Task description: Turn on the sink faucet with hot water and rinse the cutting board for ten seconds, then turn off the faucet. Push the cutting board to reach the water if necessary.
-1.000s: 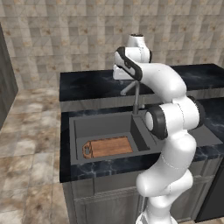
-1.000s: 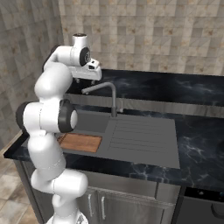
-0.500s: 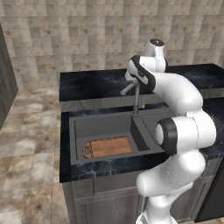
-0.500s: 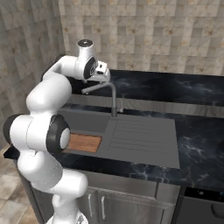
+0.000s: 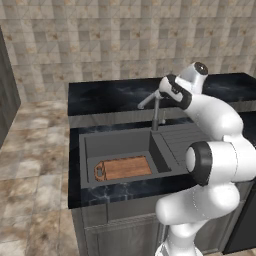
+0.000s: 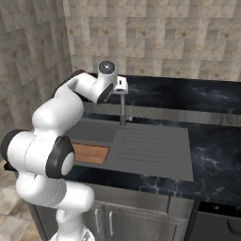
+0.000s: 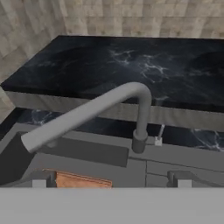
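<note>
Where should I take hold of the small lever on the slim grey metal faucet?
Grip the thin upright lever near its top, fingers either side, coming down from above on the side of the stem away from the spout, which leaves it unobstructed.

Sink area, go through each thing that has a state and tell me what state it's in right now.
sink faucet: off, no stream, spout out over the basin.
cutting board: flat in the sink, dry.
sink: no water running into it.
claw: open, in front of the faucet, holding nothing.
</note>
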Tool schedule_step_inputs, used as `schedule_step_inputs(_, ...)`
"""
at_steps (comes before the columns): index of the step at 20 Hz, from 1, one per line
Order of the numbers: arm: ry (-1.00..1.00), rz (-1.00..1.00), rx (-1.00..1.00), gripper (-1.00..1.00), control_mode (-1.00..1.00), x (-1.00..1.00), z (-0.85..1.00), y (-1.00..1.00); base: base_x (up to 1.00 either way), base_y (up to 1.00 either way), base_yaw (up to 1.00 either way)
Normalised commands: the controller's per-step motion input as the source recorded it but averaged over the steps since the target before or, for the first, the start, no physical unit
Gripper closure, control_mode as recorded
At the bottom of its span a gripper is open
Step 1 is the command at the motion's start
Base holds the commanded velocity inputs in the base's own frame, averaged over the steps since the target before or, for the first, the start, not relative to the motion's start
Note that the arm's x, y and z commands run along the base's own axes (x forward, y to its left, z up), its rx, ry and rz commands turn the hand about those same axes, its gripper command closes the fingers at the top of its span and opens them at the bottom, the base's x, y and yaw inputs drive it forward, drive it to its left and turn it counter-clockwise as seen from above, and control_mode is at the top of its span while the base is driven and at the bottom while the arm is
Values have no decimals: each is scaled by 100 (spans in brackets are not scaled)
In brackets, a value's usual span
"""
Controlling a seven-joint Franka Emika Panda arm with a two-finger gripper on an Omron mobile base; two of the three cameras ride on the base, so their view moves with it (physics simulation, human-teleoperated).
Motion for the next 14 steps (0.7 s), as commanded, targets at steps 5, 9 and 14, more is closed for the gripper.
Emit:
schedule_step_inputs(5, -14, 9, 5, -100, -100, 8, -2, -24, 0, 0, 0)
schedule_step_inputs(9, -13, 4, 5, -100, -100, 13, 0, -15, 0, 0, 0)
schedule_step_inputs(14, -12, 1, 5, -100, -100, 19, 0, -5, 0, 0, 0)
